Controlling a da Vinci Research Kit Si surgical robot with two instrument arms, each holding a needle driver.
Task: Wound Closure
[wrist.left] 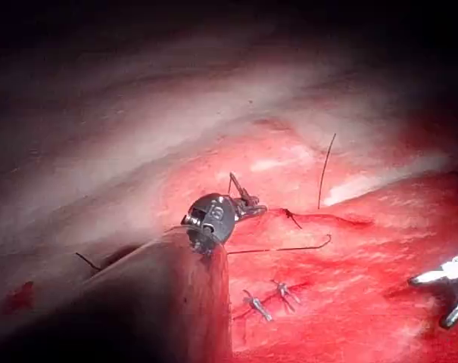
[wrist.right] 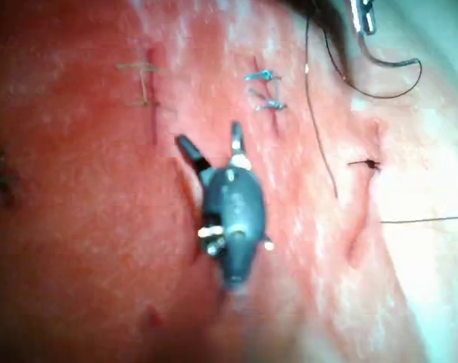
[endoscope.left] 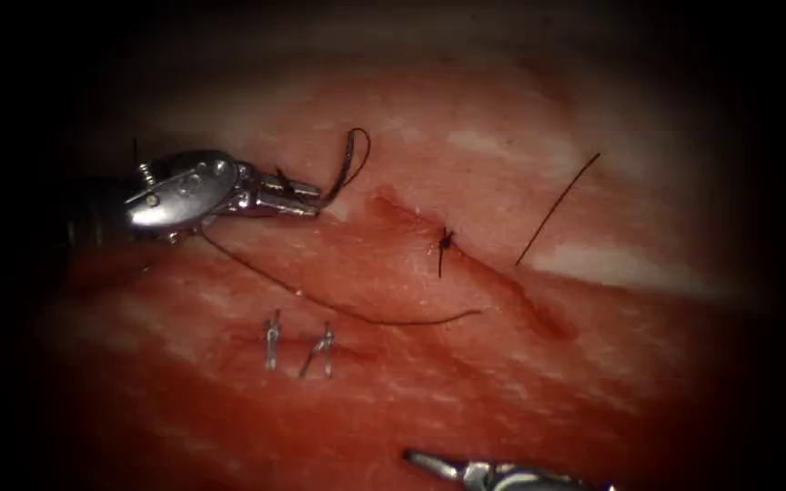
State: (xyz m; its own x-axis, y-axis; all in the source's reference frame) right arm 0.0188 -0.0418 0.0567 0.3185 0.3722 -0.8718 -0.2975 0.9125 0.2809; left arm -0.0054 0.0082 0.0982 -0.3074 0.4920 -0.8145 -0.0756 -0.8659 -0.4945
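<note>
While our left tool [endoscope.left: 316, 195] clamps the needle [endoscope.left: 349, 164] near one end at ten o'clock of the cut [endoscope.left: 466, 264], clear of tissue [endoscope.left: 593, 382], our right tool [wrist.right: 210, 147] hangs open-jawed, empty, at six o'clock, thread [endoscope.left: 347, 309] trailing.

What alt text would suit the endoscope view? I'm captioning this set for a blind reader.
The left tool, left of the cut, holds the curved needle near one end, above the tissue and not in it. Dark thread trails from it across the tissue toward a knot on the cut. The right tool enters at the lower edge, holding nothing.
</note>
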